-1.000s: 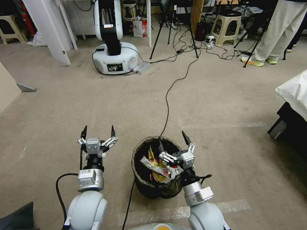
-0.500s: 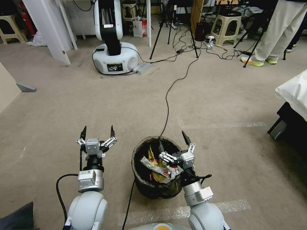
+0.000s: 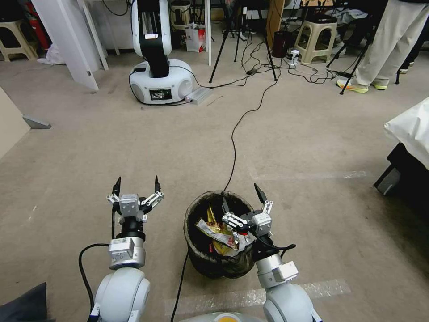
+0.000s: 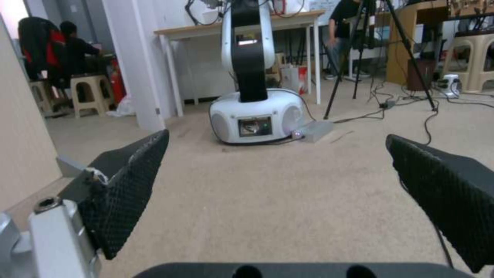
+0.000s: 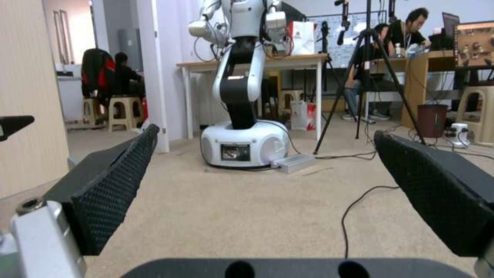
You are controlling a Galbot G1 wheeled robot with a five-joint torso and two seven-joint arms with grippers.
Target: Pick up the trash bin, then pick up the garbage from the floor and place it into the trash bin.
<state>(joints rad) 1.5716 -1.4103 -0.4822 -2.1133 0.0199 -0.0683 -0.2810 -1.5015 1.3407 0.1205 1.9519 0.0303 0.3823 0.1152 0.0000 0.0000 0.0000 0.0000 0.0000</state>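
The trash bin (image 3: 193, 223), a round bucket with a dark bag folded over its rim, sits low in front of me between my two arms. Garbage (image 3: 220, 233) lies inside it: red and yellow wrappers and some white paper. My right gripper (image 3: 241, 197) hangs open over the bin's right side with nothing between its fingers; in the right wrist view the right gripper (image 5: 268, 170) has bare carpet between its black pads. My left gripper (image 3: 137, 182) is open to the left of the bin, apart from it. The left gripper (image 4: 278, 170) is likewise empty in the left wrist view.
A black cable (image 3: 232, 147) runs across the carpet from the bin to the back. Another robot's white base (image 3: 161, 82) stands at the back, with tripods and stools (image 3: 317, 40) nearby. A white-draped object (image 3: 411, 129) is at the right, and a tape strip (image 3: 308, 290) crosses the floor near me.
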